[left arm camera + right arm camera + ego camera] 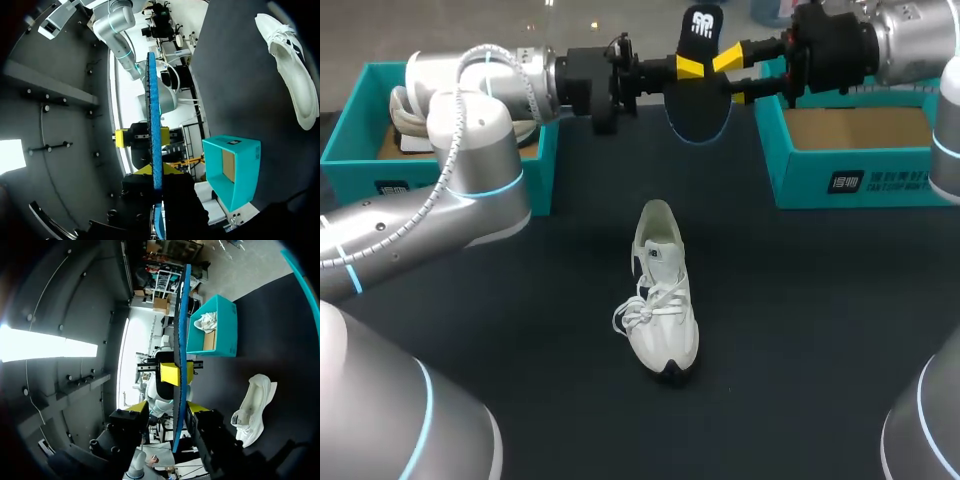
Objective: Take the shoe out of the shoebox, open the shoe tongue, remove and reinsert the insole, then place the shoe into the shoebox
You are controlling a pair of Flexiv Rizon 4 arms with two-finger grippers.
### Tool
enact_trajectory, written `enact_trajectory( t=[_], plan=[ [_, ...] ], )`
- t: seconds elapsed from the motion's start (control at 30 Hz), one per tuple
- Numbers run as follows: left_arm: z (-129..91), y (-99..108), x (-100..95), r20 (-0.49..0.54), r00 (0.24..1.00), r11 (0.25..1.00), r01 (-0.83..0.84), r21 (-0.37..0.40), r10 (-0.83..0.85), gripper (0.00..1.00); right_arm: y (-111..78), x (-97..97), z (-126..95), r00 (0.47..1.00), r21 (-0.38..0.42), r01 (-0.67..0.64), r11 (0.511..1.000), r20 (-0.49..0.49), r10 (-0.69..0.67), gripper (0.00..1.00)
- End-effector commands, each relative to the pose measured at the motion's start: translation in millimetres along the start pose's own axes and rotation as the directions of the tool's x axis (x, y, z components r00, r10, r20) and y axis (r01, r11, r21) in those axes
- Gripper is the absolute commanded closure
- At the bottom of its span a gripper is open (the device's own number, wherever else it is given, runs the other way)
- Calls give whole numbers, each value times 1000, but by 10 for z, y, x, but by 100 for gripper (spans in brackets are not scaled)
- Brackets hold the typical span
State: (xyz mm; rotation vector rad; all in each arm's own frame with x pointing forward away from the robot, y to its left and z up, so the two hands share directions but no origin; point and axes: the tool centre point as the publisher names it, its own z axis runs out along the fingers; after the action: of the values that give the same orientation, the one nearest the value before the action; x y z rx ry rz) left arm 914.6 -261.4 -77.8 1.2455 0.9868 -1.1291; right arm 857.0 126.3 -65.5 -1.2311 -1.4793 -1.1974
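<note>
Head view: the insole (pixel 698 110) hangs above the far surface (pixel 820 300), our left hand (pixel 688 67) clamped on it, our right hand (pixel 734 78) straddling it; the shoe (pixel 660 290) lies mid-surface. Left wrist view: both fingers (pixel 141 170) press the edge-on insole (pixel 155 125). Right wrist view: fingers (pixel 141 406) apart, one clear of the insole (pixel 181 315). We judge the risk: the left letting go before the right closes would drop it

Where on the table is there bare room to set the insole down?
The table is bare either side of the shoe and between its heel and the raised insole. The far edge is crowded: left box, right box, and left gripper and right gripper at the insole between them.
</note>
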Motion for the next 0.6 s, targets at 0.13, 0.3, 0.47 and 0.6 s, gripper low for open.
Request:
enact_trajectory(
  t=[0.13, 0.3, 0.47, 0.6],
  plan=[
    [44, -25, -53, 22, 1000, 1000, -21, -14, 21, 100, 27, -66, 73, 1000, 16, -14, 1000, 3, 13, 56],
    [45, -29, -92, 30, 999, 1000, -29, -11, 30, 100, 34, -84, 76, 1000, 17, -19, 1000, 6, 19, 61],
    [58, -17, -102, 38, 999, 999, -32, -11, 32, 100, 47, -93, 78, 1000, 14, -22, 1000, 9, 22, 77],
    [63, -13, -112, 53, 998, 1000, -27, -10, 28, 100, 49, -111, 87, 1000, 10, -26, 1000, 8, 25, 100]
  ],
)
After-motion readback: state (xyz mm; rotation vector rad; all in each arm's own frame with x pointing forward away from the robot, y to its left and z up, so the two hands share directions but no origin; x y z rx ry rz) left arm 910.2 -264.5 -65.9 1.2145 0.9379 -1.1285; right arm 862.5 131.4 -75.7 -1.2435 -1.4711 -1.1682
